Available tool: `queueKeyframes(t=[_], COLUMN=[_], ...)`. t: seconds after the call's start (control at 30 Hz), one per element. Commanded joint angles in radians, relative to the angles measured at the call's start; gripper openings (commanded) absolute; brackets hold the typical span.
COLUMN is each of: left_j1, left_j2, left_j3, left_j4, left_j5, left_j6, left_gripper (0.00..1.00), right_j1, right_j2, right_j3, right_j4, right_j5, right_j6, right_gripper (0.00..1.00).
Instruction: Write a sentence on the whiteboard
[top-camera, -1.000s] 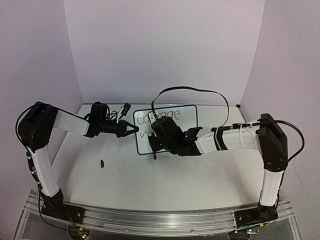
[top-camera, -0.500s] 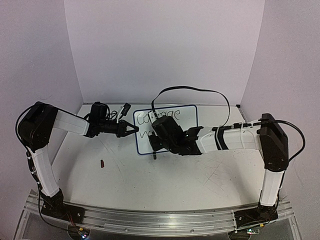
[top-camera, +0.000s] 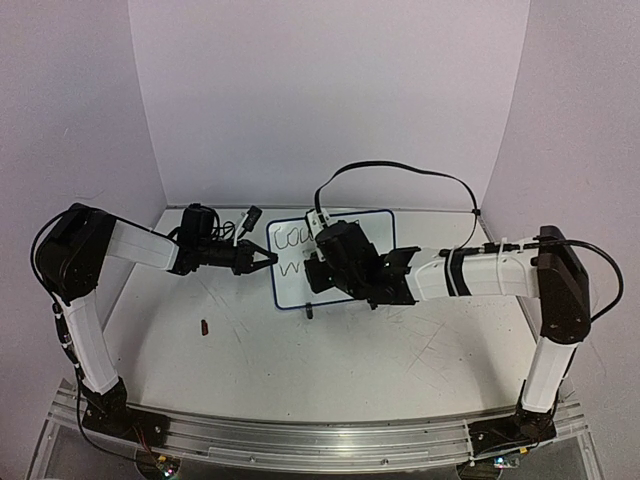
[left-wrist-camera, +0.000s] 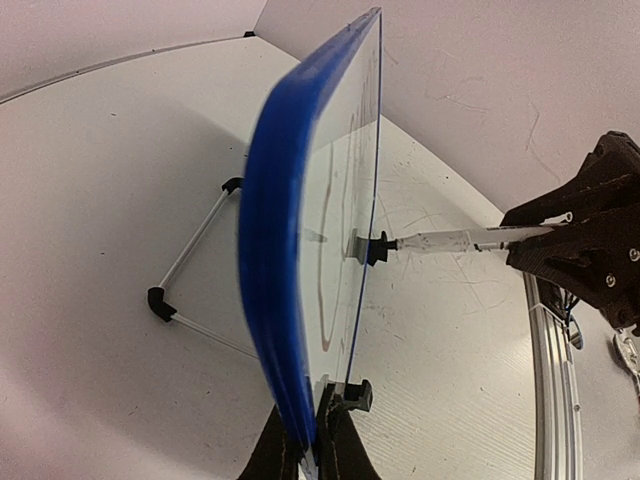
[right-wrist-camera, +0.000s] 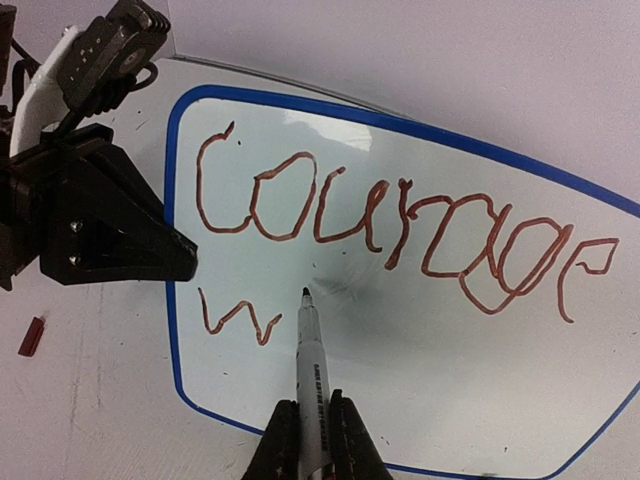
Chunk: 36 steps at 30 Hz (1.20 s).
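Observation:
The whiteboard (top-camera: 378, 232) (right-wrist-camera: 420, 340) stands upright at the back middle of the table, blue-framed. Of the sentence (right-wrist-camera: 380, 215), "Courage" is written in red-brown, with a lone "w" (right-wrist-camera: 238, 318) below it. My left gripper (top-camera: 268, 258) (left-wrist-camera: 308, 452) is shut on the whiteboard's left edge (left-wrist-camera: 275, 250). My right gripper (top-camera: 322, 280) (right-wrist-camera: 313, 440) is shut on a white marker (right-wrist-camera: 310, 370) (left-wrist-camera: 450, 240). The marker's dark tip is at the board's face just right of the "w". In the top view the right wrist hides the board's middle.
A small red marker cap (top-camera: 205, 326) (right-wrist-camera: 31, 336) lies on the table front-left of the board. The board's wire stand (left-wrist-camera: 190, 262) juts out behind it. A black cable (top-camera: 400, 170) arcs over the right arm. Pale walls close the back and sides.
My right arm has shifted right and slightly back along the board, uncovering more of the writing at its left end. The left arm and the board have not moved.

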Motion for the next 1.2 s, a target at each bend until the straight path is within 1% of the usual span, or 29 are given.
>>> queueKeyframes(t=[0.0,0.3,0.73,0.8,0.83,0.9,1.0,1.17], left_j1=[0.003,0.004,0.003,0.003,0.004,0.003,0.003,0.003], left_j2=[-0.016,-0.014,-0.011,-0.011,-0.01,-0.011,-0.012,-0.012], left_j3=[0.015,0.017,0.018,0.017,0.018,0.017,0.016,0.018], left_j4=[-0.056,-0.055,-0.059,-0.059,-0.059,-0.059,-0.059,-0.059], left_j5=[-0.155,-0.152,-0.156,-0.155,-0.155,-0.156,-0.156,-0.156], left_j6=[0.081,0.081,0.082,0.082,0.082,0.082,0.082,0.083], left_gripper=[0.0,0.0,0.0,0.0,0.0,0.0,0.0,0.0], right_j1=[-0.006,-0.009,-0.016,-0.016,-0.013,-0.008,-0.008,-0.008], right_j2=[0.023,0.051,0.04,0.03,0.016,-0.013,-0.032,-0.023], right_j3=[0.05,0.071,0.053,0.047,0.025,-0.002,-0.021,-0.026], right_j4=[0.023,0.017,-0.036,-0.033,0.009,0.057,0.076,0.063], right_j5=[-0.009,-0.03,0.042,0.024,-0.017,-0.042,-0.042,-0.034], right_j6=[-0.007,-0.003,0.042,0.035,0.011,-0.001,0.002,0.017], right_gripper=[0.0,0.0,0.0,0.0,0.0,0.0,0.0,0.0])
